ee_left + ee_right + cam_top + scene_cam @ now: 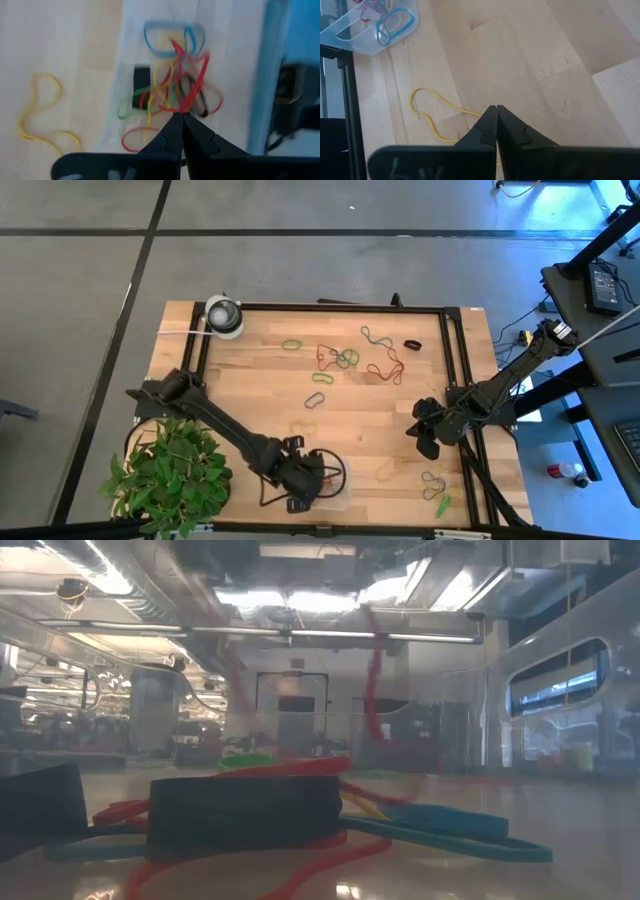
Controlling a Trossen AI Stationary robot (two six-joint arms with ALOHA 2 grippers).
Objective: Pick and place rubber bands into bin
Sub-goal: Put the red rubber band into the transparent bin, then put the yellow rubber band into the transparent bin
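Observation:
The clear bin [338, 492] sits near the table's near edge and holds several rubber bands [170, 75] in red, blue, yellow and green. My left gripper [181, 116] hangs over the bin, shut on a red rubber band [200, 75]. More bands lie flat on the wood: a yellow one [385, 472] right of the bin, a red one [385, 370] and a green one [291, 344] farther off. My right gripper [496, 109] is shut above bare wood beside that yellow band [432, 112] and touches nothing. My left gripper pinches the red rubber band between its two fingertips, at a stretch of the loop right beside them [186, 106], coming from above and pointing down. The band hangs below the gripper [372, 690], and its lower part lies among the bands in the bin.
A round white-and-grey object [224, 315] stands at the far left corner. A green plant [170, 475] fills the near left corner. A black frame [455, 360] runs along the far and right edges. Inside the bin lies a small black block [141, 86]. More bands [435, 485] lie near the right corner.

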